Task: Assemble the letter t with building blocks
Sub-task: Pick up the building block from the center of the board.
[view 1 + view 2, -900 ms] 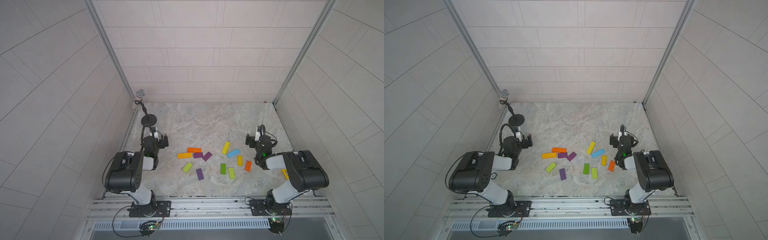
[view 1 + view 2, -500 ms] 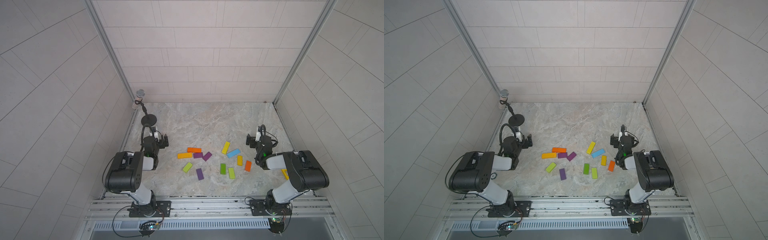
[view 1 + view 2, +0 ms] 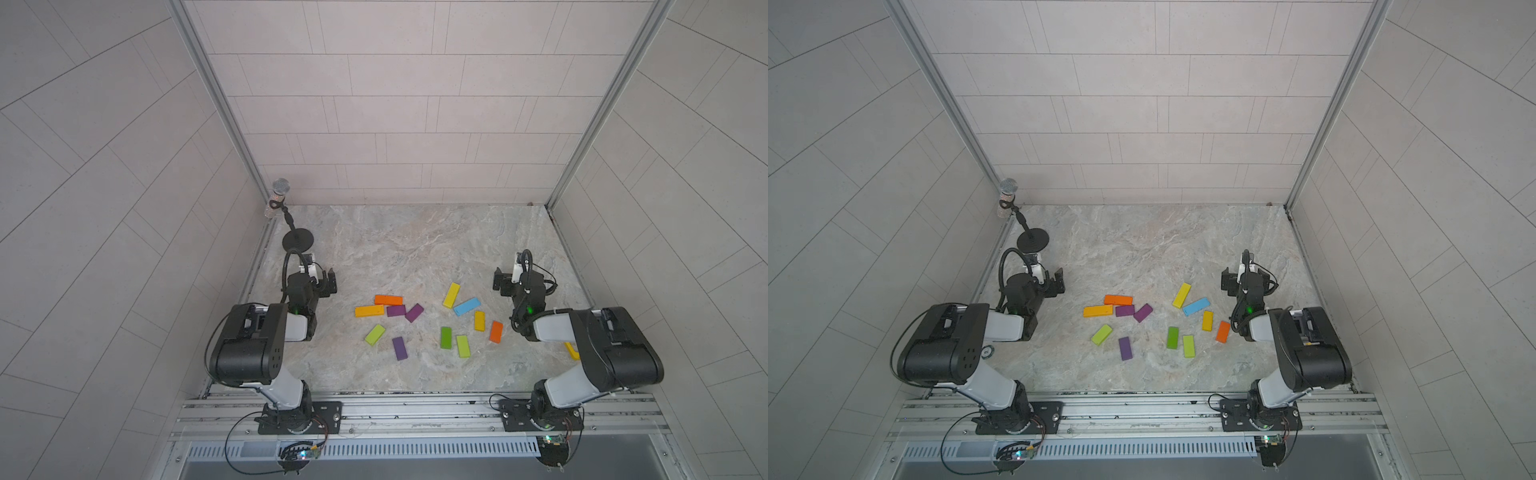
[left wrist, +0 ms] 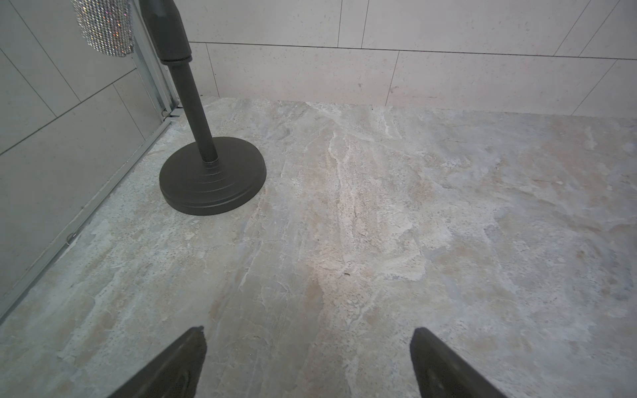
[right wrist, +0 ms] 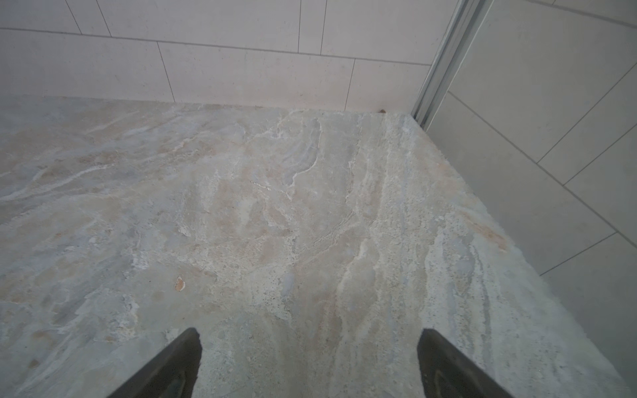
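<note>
Building blocks (image 3: 414,312): twelve, all flat on counter (image 3: 415,249), loose scatter, no T laid out yet. Whole lot nearer than mic stand (image 3: 298,240), off toward right arm's side of it.

Farthest from mic stand, nearest row: lone purple block (image 3: 399,348), then green block (image 3: 446,337) and lime block (image 3: 463,346) just beside each other. A little closer to mic stand: second lime block (image 3: 375,334), short yellow block (image 3: 479,321), tilted orange block (image 3: 496,331). Closer again: bunch of four, amber block (image 3: 369,310) with one orange and two purple, touching or nearly. Light blue block (image 3: 466,306) and long yellow block (image 3: 451,295) just beside each other, both tilted.

Left hand (image 4: 308,336): released, fingers spread, nothing between, over bare counter just near side of mic stand base.

Right hand (image 5: 308,336): released too, empty, over bare counter, well apart from mic stand, past the blocks on the far side from it.
</note>
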`<state>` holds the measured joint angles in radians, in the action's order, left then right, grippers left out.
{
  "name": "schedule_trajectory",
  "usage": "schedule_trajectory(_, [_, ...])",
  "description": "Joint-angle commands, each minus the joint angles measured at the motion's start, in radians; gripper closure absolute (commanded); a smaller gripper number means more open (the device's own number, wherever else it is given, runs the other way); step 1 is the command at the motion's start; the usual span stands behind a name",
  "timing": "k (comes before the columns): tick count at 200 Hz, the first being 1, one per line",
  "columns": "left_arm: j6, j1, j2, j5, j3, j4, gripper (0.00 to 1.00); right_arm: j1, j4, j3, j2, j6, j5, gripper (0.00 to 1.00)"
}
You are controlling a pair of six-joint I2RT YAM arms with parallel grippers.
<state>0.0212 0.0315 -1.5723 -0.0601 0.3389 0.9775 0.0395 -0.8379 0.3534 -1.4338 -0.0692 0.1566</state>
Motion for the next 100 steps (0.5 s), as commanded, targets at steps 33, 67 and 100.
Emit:
schedule_trajectory(33, [-0.098,-0.182,0.379,0.25,-0.109,-0.087,0.14,0.16,0.788,0.3,0.368,-0.129,-0.006,0.0])
schedule_trajectory(67, [-0.012,-0.303,0.571,0.289,0.021,-0.461,0.15,0.412,1.07,0.396,0.426,-0.195,0.078,0.0])
schedule_trajectory(100, [0.124,-0.418,0.586,0.266,0.194,-0.889,0.17,0.634,1.126,0.344,0.507,-0.392,0.022,0.0])
